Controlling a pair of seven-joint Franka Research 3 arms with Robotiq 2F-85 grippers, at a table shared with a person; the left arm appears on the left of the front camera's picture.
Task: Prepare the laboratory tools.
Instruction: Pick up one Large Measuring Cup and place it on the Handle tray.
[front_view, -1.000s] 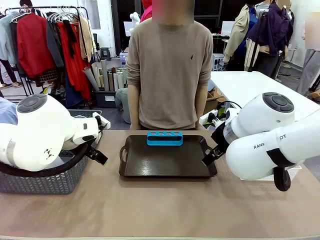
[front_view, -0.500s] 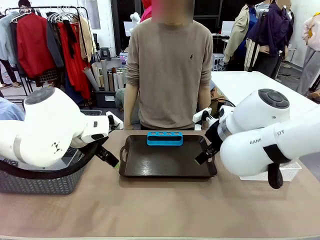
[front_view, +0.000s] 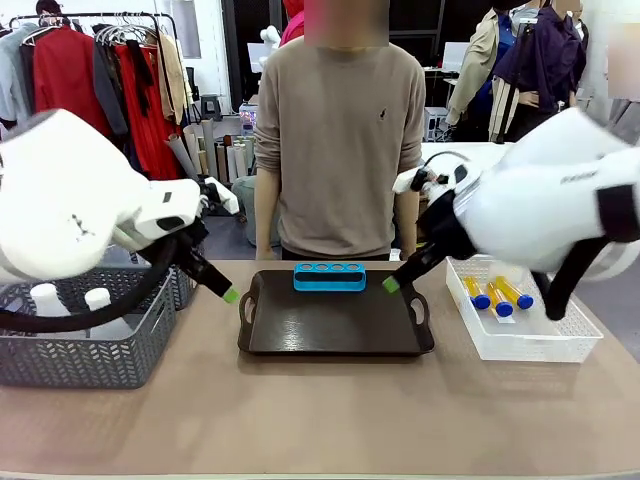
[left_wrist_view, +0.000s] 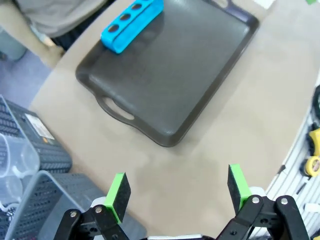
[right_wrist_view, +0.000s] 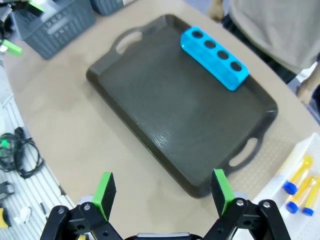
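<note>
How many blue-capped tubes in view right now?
3, side by side in the white basket right of the tray: left tube, middle tube, right tube. The right arm covers the basket's far corner, so more may be hidden.

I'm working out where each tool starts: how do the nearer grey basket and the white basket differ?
The nearer grey basket stands left of the dark tray, the white basket right of it. The grey basket is dark and deep-walled, the white basket pale and shallow. The grey basket holds white-topped containers, the white basket amber tubes with blue caps. Both rest on the table.
</note>
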